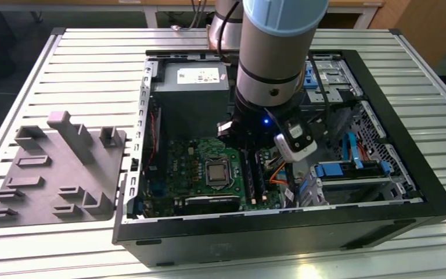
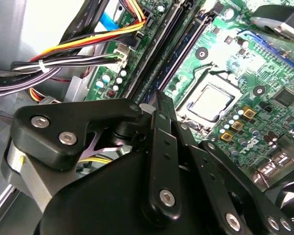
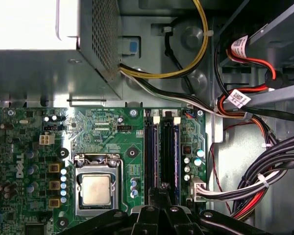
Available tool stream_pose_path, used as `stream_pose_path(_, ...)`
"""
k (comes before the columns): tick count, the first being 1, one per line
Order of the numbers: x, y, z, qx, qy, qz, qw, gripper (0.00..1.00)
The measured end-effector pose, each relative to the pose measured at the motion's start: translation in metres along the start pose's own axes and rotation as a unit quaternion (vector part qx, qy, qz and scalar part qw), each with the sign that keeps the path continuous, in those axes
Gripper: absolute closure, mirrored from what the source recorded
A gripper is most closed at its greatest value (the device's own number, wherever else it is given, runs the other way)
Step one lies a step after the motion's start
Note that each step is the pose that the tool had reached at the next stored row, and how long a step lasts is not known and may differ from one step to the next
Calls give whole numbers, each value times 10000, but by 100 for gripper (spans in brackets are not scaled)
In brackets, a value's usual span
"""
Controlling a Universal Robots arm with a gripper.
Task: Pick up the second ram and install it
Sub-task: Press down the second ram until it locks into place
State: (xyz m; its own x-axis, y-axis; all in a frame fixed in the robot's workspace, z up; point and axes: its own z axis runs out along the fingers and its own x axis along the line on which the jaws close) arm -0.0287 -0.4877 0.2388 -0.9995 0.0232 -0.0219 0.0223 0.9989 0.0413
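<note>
My gripper [image 3: 162, 192] is down inside the open computer case [image 1: 409, 192], at the near end of the long black memory slots [image 1: 255, 177]. Its fingers [image 2: 159, 115] look pressed together with nothing between them. In the first wrist view, thin dark-blue sticks stand on edge in the slots. The one in line with my fingertips looks like the second ram [image 3: 158, 152], with another stick [image 3: 177, 152] beside it. The same slots [image 2: 179, 39] run away from the fingertips in the second wrist view. The fingertips hide the near end of the sticks.
A grey plastic holder tray [image 1: 53, 174] lies on the slatted table at the exterior view's left. Around the slots are the processor socket [image 3: 95, 188], the metal power supply [image 3: 49, 68], bundled cables [image 3: 264, 181] and the blue-latched drive bay [image 1: 339, 170].
</note>
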Motion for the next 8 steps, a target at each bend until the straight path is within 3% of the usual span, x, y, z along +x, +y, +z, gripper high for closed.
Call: stream_pose_path(8,0,-23,-1,0,0,0,10000,89)
